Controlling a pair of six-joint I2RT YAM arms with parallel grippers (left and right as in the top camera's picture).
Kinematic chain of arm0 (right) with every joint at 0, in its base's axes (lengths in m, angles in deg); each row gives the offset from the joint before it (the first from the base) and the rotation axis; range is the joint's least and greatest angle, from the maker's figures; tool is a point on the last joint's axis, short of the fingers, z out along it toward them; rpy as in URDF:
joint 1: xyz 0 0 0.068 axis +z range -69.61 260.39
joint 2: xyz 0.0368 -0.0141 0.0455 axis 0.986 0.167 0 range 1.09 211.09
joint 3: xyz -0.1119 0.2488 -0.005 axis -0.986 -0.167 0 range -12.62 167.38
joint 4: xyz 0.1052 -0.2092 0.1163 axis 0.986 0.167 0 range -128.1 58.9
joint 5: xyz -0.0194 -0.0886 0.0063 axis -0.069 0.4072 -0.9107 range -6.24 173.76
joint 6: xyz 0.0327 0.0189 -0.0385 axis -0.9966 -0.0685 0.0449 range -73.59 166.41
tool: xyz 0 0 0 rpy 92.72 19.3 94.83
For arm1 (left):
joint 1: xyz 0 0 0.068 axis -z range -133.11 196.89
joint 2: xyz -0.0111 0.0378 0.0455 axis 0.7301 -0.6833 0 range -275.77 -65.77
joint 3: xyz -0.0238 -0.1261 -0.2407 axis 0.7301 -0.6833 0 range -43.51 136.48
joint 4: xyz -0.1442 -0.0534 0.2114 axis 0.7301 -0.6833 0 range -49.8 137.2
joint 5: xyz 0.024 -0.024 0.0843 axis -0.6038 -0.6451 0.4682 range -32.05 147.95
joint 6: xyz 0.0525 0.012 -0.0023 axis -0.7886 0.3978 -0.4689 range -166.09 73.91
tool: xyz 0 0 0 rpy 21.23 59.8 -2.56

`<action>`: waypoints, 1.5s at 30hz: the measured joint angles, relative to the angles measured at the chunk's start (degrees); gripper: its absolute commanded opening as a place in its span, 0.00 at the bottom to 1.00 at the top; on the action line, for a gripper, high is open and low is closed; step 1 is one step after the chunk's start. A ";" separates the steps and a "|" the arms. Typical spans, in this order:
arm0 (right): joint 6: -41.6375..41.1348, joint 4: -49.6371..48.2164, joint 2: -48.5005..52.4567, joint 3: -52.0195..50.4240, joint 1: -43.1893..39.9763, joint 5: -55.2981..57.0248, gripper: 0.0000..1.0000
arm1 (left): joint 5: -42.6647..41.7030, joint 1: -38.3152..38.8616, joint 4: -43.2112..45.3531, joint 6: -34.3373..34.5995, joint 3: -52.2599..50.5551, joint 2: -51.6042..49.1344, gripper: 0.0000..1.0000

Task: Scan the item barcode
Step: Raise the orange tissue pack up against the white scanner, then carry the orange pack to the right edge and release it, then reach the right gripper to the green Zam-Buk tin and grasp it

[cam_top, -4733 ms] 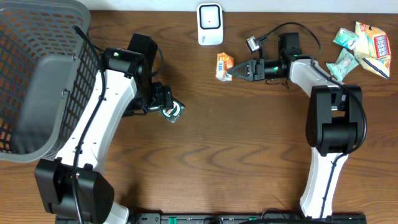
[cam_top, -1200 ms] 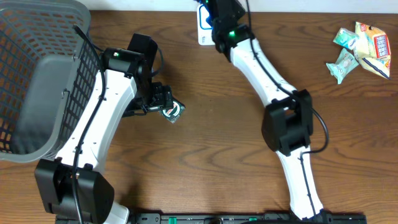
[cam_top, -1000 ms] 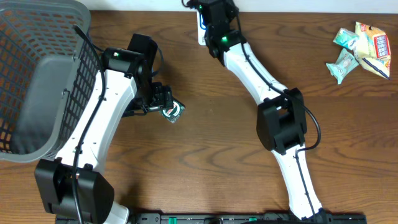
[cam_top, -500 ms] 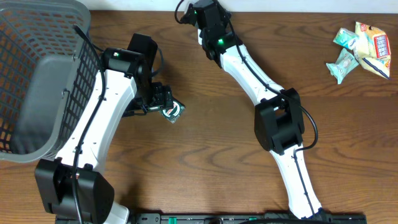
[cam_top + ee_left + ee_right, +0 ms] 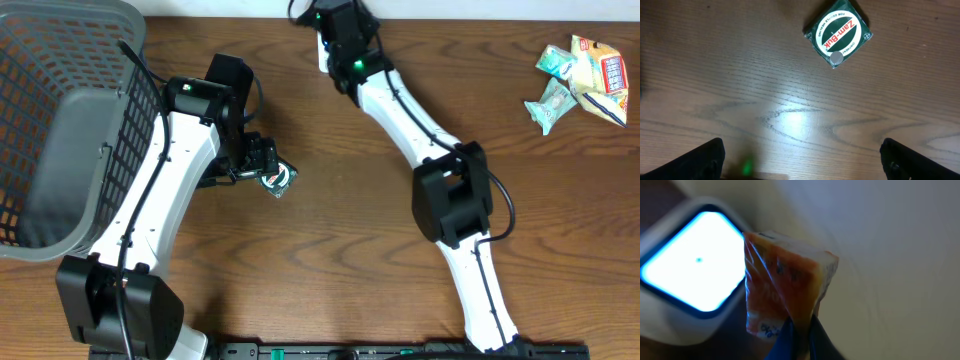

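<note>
- Packet (image 5: 785, 292) – small and orange, wrapped in glossy clear film with a pale crimped edge; its print was too blurred to read.
- It hung in the air at the far edge of the table (image 5: 350, 260), pinched at its lower corner by the right gripper (image 5: 797, 339), whose fingers were clamped together on it.
- Just left of it in the wrist view sat the scanner (image 5: 687, 267), a white body with a window glowing bright; whether the two touched could not be told.
- The left gripper (image 5: 800, 167) stood with its fingers wide apart and held nothing – a green Zam-Buk tin (image 5: 839, 32) lay on the table beyond it.
- Nearly five seconds before, the packet had already been held in the air just in front of the scanner, the right gripper at it; since then it had been carried to the scanner's window.
- The left arm, the tin, the grey basket (image 5: 60, 120) and the snack packets (image 5: 580, 75) at the far right had not moved.
</note>
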 measured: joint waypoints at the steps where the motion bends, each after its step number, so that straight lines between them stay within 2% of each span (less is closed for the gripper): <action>1: -1.57 0.52 -0.35 0.00 -0.28 0.35 0.01 | 0.00 0.00 0.00 0.00 0.00 0.00 0.98; 4: -12.59 6.69 -3.78 0.00 -4.17 1.73 0.01 | 0.00 0.00 -0.02 0.00 0.00 0.00 0.98; 8: -21.88 15.65 -8.39 0.02 -11.26 1.68 0.01 | 0.00 0.00 0.02 0.00 0.00 0.00 0.98; 15: -29.18 30.36 -10.62 0.28 -25.94 1.36 0.02 | 0.00 0.00 0.00 0.00 0.00 0.00 0.98; 17: -30.27 32.24 -10.58 0.24 -29.59 1.31 0.35 | 0.00 0.00 0.00 0.00 0.00 0.00 0.98; 18: -30.82 32.61 -10.58 0.24 -31.19 1.11 0.46 | 0.00 0.00 -0.02 0.00 0.00 0.00 0.97; 22: -32.54 34.27 -10.58 0.24 -35.71 -0.68 0.73 | 0.00 0.00 -0.02 0.00 0.00 0.00 0.97; 24: -34.36 34.62 -10.58 0.24 -37.46 -1.95 0.76 | 0.00 0.00 0.00 0.00 0.00 0.00 0.98; 29: -36.35 35.30 -10.58 0.15 -40.35 -11.50 0.77 | 0.00 0.00 0.00 0.00 0.00 0.00 0.98; 37: -37.42 36.20 -10.58 -0.02 -39.41 -40.94 0.78 | 0.00 0.00 -0.02 0.00 0.00 0.00 0.97; 42: -37.75 40.98 -10.58 -0.07 -35.56 -61.79 0.86 | 0.00 0.00 -0.02 0.00 0.00 0.00 0.98; 44: -37.86 44.33 -10.58 -0.09 -33.33 -66.25 0.99 | 0.00 0.00 -0.02 0.00 0.00 0.00 0.98; 45: -37.90 46.69 -10.58 -0.11 -31.87 -67.98 0.99 | 0.00 0.00 -0.04 0.00 0.00 0.00 0.98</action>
